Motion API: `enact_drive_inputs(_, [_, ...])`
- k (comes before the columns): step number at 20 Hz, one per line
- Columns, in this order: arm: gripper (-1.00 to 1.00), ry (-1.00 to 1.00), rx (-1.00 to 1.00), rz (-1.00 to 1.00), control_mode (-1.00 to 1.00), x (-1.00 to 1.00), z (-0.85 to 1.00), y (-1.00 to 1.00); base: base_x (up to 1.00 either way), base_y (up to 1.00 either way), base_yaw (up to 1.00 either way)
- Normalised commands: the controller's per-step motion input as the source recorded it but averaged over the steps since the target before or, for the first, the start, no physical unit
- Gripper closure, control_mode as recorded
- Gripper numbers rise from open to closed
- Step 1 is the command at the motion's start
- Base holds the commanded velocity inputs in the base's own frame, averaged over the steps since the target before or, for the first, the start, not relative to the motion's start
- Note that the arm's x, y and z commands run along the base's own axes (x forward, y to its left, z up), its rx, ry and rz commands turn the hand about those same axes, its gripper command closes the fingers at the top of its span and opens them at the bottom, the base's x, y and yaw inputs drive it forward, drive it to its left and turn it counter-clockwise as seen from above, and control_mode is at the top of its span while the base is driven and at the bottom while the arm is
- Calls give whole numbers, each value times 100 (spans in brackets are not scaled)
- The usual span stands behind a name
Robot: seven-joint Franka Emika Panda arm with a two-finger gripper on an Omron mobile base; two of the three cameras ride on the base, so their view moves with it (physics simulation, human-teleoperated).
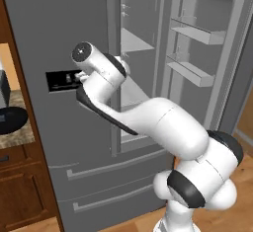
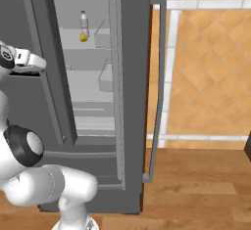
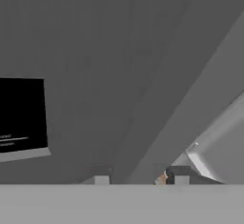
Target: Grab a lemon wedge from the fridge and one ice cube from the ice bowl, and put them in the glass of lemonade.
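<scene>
Grey steel of the fridge fronts the arm, its right door swung wide and the left door shut. By my reading the first step is in hand: fetching the lemon wedge, which sits on an upper shelf inside the open compartment, near the shelf's front edge and just below a small clear bottle.

The claw hangs close against the shut left door, beside the black dispenser panel and near the door's inner edge. Whether its tips are spread or pressed together I cannot tell; little of them shows, and nothing lies between them.

So the wedge is well apart from the claw, higher and deeper in the fridge, past the door edge. The next move likely calls for swinging round that edge, rising to the shelf, and approaching with the tips parted.
</scene>
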Motion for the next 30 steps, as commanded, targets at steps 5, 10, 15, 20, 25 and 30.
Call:
enact_drive_inputs(5, [100, -27, -1, 6, -100, -100, 25, 100, 0, 0, 0])
enact_drive_inputs(10, [-100, -25, -3, 7, -100, -100, 32, 54, 0, 0, 0])
enact_drive_inputs(15, [-100, -14, 27, 0, -100, -98, 22, -100, 0, 0, 0])
enact_drive_inputs(20, [-100, 0, 45, 0, -100, -44, 41, -100, 0, 0, 0])
enact_drive_inputs(25, [-100, 0, 45, 1, -100, -7, 29, -100, 0, 0, 0])
enact_drive_inputs(30, [-100, 5, 40, 0, -100, 4, 25, -96, 0, 0, 0])
